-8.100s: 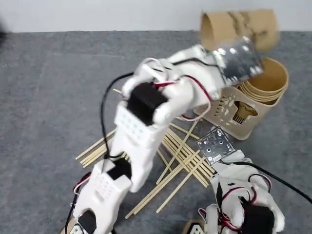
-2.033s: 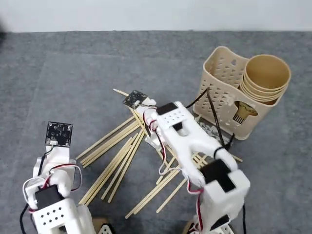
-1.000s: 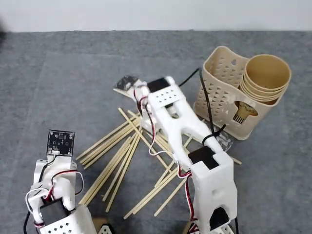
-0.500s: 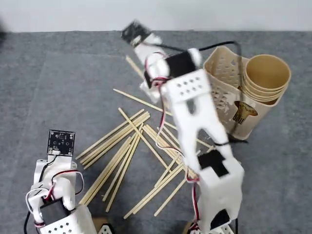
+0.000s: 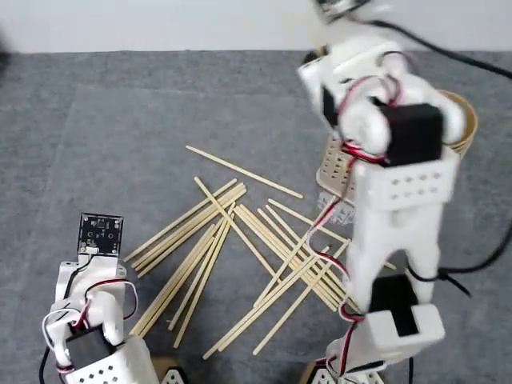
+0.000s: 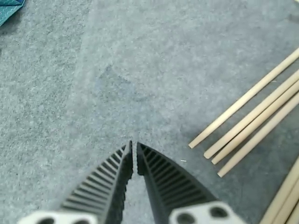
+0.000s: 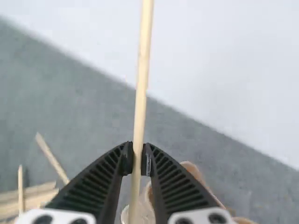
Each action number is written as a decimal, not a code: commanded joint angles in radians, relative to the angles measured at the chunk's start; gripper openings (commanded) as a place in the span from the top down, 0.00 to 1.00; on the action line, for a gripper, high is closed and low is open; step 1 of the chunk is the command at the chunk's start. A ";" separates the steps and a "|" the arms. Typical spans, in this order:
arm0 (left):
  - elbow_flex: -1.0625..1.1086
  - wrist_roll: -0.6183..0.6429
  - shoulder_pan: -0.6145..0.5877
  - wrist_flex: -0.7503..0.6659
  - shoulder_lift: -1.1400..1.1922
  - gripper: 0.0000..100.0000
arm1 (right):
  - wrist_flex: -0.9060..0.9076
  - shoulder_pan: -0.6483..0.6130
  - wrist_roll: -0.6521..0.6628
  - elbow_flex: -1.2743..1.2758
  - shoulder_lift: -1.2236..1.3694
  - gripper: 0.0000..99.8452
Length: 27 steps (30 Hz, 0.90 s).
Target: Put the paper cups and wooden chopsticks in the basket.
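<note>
A: Right gripper [image 7: 137, 153], fingers pinched tight on one chopstick [image 7: 142, 70], with the stick running out long past the tips.

B: And the arm's up high, over the basket [image 5: 334, 172] at the far right of the mat [image 5: 120, 120]. The cups [image 5: 468, 124] look to be stacked inside it already, at its right end, going by the rim peeking out.

A: So this is the drop. How do you play it?

B: I'd tip the stick so its lower end points into the open part of the basket, beside the cups. Get that end below the rim, then part the fingers. Let go from up here and a light stick could bounce off the rim or the cup stack and land on the mat.

A: Is the stick over the opening right now?

B: Can't tell. The arm hides most of the basket from above.

A: Left gripper [image 6: 134, 148]?

B: Low over bare mat at the near left, fingers all but touching, nothing between them. Loose sticks [image 6: 243, 99] lie just beside it.

A: Plenty of work left, too. The pile [image 5: 264, 234] is sprawled mid-mat, apart from the basket.

B: One stick at a time, that looks like a long haul.
</note>
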 commanded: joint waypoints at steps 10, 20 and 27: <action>-0.008 -0.008 -0.005 0.002 -0.012 0.98 | 0.068 0.104 -0.201 -0.041 -0.196 0.99; -0.008 -0.008 -0.005 0.002 -0.012 0.98 | -0.229 0.153 -0.296 -0.041 -0.005 0.99; -0.008 -0.008 -0.005 0.002 -0.012 0.98 | -0.412 0.189 -0.298 -0.041 0.122 0.99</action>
